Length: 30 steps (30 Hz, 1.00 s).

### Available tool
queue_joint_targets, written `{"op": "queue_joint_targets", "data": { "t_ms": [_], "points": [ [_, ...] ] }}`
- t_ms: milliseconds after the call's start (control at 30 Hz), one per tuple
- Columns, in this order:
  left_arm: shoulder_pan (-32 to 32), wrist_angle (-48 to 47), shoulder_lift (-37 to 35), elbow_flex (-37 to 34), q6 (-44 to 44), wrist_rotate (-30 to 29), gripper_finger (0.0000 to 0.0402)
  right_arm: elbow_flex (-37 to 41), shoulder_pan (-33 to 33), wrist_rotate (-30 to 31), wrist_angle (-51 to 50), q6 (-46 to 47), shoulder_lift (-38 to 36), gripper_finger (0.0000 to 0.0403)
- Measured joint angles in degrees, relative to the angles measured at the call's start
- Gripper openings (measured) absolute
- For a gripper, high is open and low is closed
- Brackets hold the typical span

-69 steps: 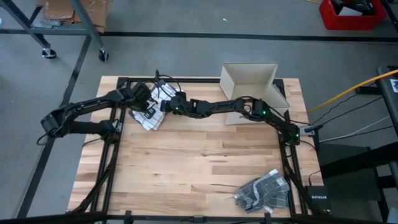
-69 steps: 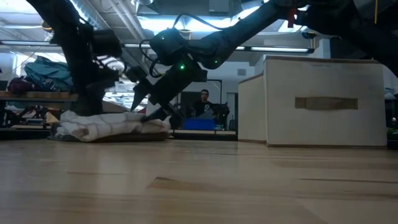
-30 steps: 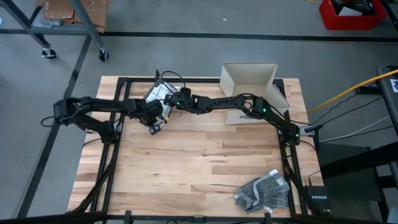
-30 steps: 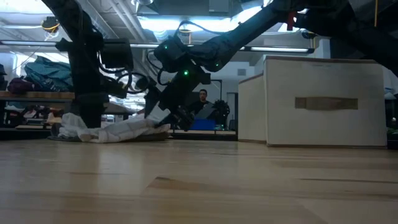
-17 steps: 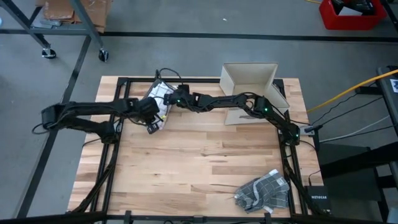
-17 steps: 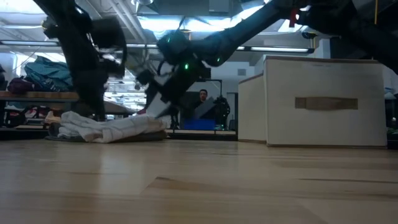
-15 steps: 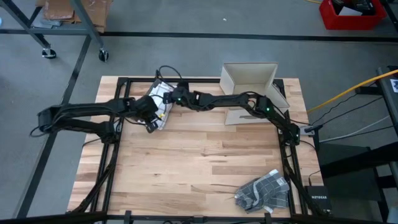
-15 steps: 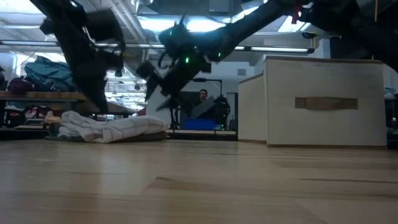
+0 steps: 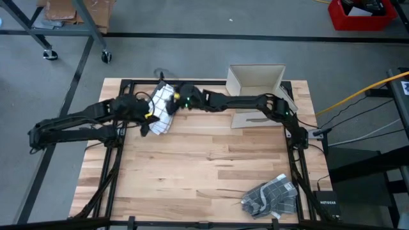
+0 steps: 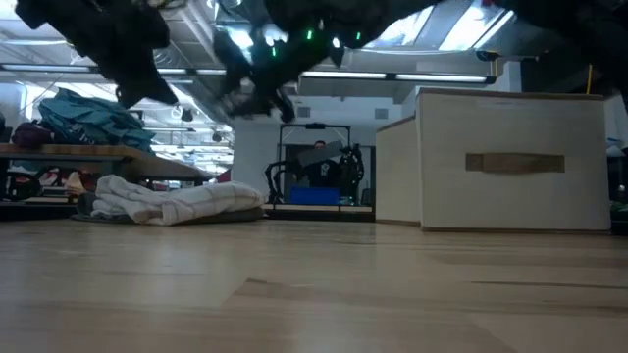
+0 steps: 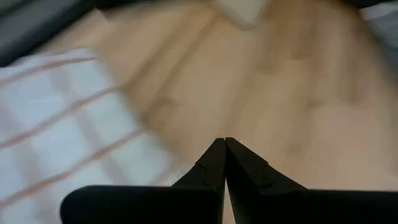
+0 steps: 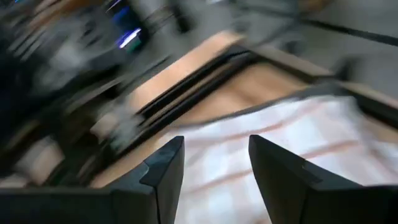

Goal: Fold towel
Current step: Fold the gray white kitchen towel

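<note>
The towel (image 9: 163, 110), white with thin check lines, lies bunched and folded at the far left of the table; in the low view the towel (image 10: 177, 204) rests flat on the wood. My left gripper (image 9: 147, 123) hovers shut above the towel's left side, its closed tips (image 11: 222, 143) over bare wood beside the cloth (image 11: 56, 137). My right gripper (image 9: 172, 102) hangs open above the towel's far right part, the cloth (image 12: 292, 162) showing beyond its spread fingers (image 12: 165, 171). Both are lifted well above the table in the low view.
An open cardboard box (image 9: 257, 89) stands at the far right of the table, to the right of the towel. A grey checked cloth (image 9: 271, 195) lies crumpled at the near right corner. Bare wood (image 9: 204, 160) spans the middle.
Both grippers have risen off the towel to well above the table. My left gripper has turned as it rose; my right gripper has rolled about its own axis while lifting. The towel stays in place as a low bundle.
</note>
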<state>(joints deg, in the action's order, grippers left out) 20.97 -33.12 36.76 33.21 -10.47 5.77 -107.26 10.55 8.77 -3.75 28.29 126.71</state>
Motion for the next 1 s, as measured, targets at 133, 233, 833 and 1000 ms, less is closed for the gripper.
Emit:
{"op": "queue_joint_targets", "data": {
  "t_ms": [133, 233, 833, 1000],
  "points": [
    [-0.18, -0.06, -2.87, 0.04, -8.89, 8.29, 0.0001, 0.0, -4.43, -4.5, -5.46, -7.05, -2.94, 0.0185],
    [-1.59, -0.28, -3.55, 0.04, -15.34, 9.49, 0.0001, 0.0, -8.45, 0.98, -13.69, -7.67, -5.59, 0.0185],
    [-24.84, 23.77, 6.56, 0.07, -24.06, 3.77, 0.0001, 0.0, -31.63, 11.55, -65.27, 8.07, -12.87, 0.0185],
    [-29.28, 30.51, 14.26, 0.07, -20.15, 2.35, 0.0002, 0.0, -36.27, 6.32, -73.77, 21.35, -12.85, 0.0185]
  ]
}}
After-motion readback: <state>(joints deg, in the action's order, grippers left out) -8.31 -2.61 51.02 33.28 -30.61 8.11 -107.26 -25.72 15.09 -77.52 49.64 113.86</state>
